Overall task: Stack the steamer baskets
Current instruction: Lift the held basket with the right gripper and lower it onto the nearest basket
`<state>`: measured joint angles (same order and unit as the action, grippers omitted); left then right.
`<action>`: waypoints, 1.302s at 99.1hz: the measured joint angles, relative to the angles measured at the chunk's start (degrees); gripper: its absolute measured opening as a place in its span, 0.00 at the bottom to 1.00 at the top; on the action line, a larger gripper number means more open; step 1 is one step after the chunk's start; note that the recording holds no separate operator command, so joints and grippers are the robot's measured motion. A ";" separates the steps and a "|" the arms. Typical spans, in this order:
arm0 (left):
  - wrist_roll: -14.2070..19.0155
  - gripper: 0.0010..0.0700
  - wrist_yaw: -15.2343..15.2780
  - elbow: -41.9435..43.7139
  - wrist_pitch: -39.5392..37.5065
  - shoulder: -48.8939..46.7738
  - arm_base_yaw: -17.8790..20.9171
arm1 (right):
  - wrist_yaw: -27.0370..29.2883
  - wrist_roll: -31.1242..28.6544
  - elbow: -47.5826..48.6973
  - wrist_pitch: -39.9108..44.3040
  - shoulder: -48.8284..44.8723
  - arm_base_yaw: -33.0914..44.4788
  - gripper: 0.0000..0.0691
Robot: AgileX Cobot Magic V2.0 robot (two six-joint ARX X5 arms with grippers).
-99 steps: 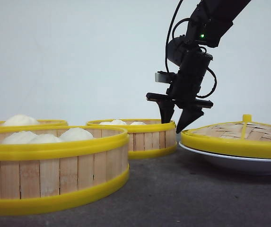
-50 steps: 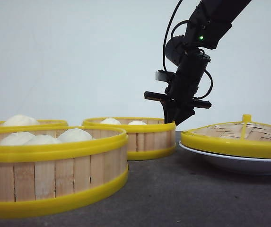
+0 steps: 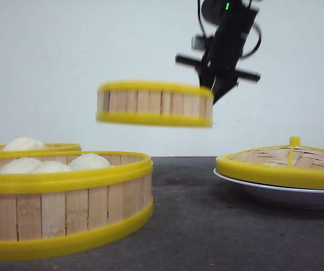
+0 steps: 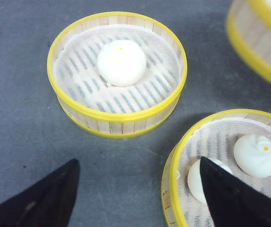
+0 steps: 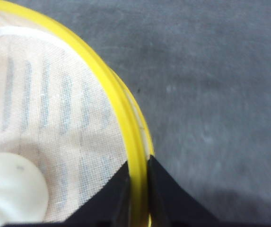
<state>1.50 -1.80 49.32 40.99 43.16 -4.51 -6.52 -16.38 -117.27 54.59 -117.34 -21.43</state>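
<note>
My right gripper [image 3: 212,90] is shut on the right rim of a steamer basket [image 3: 155,103] and holds it level in the air, well above the table. In the right wrist view the fingers [image 5: 163,194] pinch the yellow rim of that basket [image 5: 55,123], which has a white bun inside. A second steamer basket [image 3: 65,197] with buns stands at the near left, and a third [image 3: 34,148] shows behind it. My left gripper [image 4: 137,189] is open over bare table between a one-bun basket [image 4: 118,71] and a basket with buns [image 4: 230,161].
A woven domed lid [image 3: 280,161] with a yellow rim and knob rests on a white plate [image 3: 280,195] at the right. The table is dark grey. The edge of another basket [image 4: 263,38] shows in a corner of the left wrist view.
The right gripper closed on the middle basket's rim and raised it from the table to well above the other baskets. The other baskets and the lid stayed put.
</note>
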 joint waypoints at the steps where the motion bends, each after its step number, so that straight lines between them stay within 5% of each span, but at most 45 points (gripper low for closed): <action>1: 0.00 0.70 0.00 0.00 0.00 0.00 0.00 | 0.02 0.00 0.00 0.37 0.46 -0.07 0.04; 43: -0.07 0.70 0.00 0.00 0.00 0.00 0.00 | -0.24 3.43 2.62 7.98 17.09 -7.65 0.04; 87: -0.44 0.70 0.02 0.00 0.00 0.00 0.00 | -0.11 4.66 28.48 -6.95 23.32 -15.65 0.04; 129: -0.44 0.70 0.00 0.00 0.92 0.00 0.00 | 4.24 4.57 33.07 -17.25 21.77 -22.25 0.04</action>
<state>1.06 -1.80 49.32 41.91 43.16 -4.51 -2.28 -11.81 -84.20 37.34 -95.57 -43.68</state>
